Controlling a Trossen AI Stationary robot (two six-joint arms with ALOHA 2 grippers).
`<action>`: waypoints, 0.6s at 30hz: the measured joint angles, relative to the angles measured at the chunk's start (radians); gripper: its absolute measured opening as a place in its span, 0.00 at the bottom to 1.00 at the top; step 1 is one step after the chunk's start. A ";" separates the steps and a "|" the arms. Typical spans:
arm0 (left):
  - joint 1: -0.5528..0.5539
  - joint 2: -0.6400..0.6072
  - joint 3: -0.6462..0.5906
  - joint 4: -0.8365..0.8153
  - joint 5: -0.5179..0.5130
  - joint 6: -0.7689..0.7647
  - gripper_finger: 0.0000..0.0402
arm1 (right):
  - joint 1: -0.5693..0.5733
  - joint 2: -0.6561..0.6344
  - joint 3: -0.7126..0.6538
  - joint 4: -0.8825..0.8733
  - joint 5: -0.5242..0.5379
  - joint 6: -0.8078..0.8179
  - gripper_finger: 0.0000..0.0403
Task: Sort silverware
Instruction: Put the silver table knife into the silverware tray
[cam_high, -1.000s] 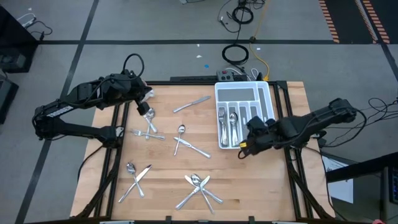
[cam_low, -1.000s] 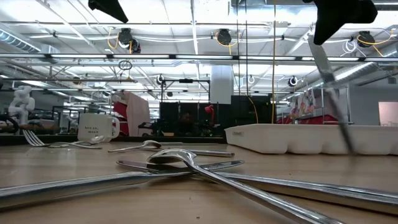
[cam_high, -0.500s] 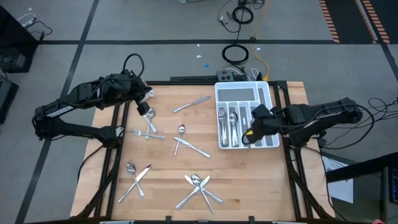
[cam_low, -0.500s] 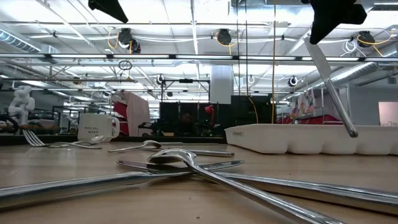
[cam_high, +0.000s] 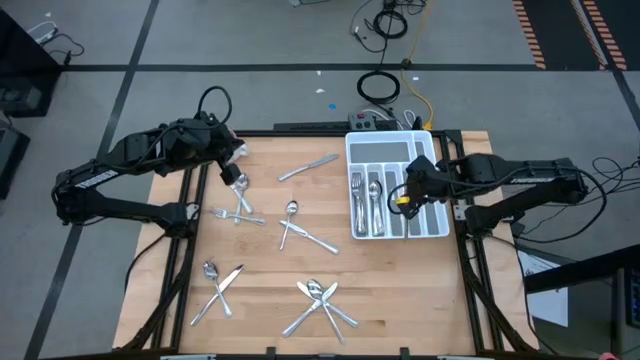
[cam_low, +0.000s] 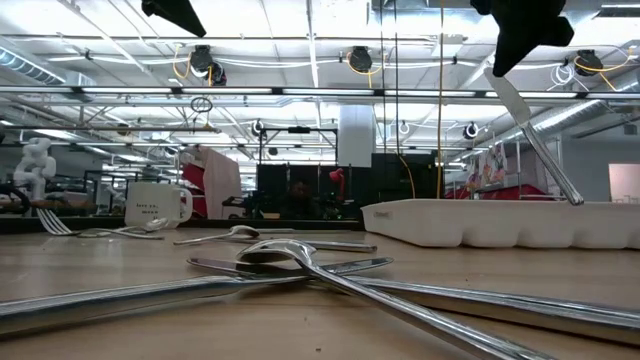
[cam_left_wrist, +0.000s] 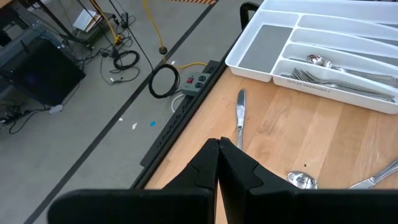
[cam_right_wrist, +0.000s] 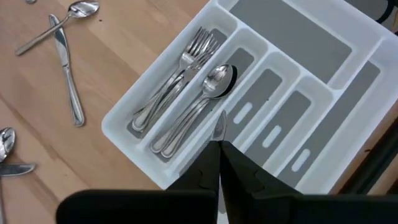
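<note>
Over the last second the right pincer (cam_high: 401, 199), closed on a knife (cam_low: 535, 145), has been carried from beside the near corner of the white tray (cam_high: 432, 148) to a spot above its compartments, so that the piece now hangs tilted over a slot next to the spoons (cam_right_wrist: 198, 99) and forks (cam_right_wrist: 176, 79) already sorted there. This is judged to be the approach to a drop, though which empty slot lies beneath the tip cannot be told for sure. The left pincer (cam_high: 231, 172) is kept shut and empty above the far left of the surface (cam_high: 265, 265), where the rest of the silverware (cam_high: 318, 297) lies scattered.
</note>
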 joint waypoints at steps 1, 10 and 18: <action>0.000 0.000 0.000 0.000 0.000 0.000 0.03 | -0.006 0.000 0.000 0.006 -0.008 -0.008 0.00; 0.000 0.000 0.000 0.000 0.000 -0.001 0.03 | -0.053 0.000 0.000 0.048 -0.044 -0.086 0.00; 0.000 0.006 0.000 0.000 0.000 -0.001 0.03 | -0.100 0.000 0.000 0.055 -0.064 -0.138 0.00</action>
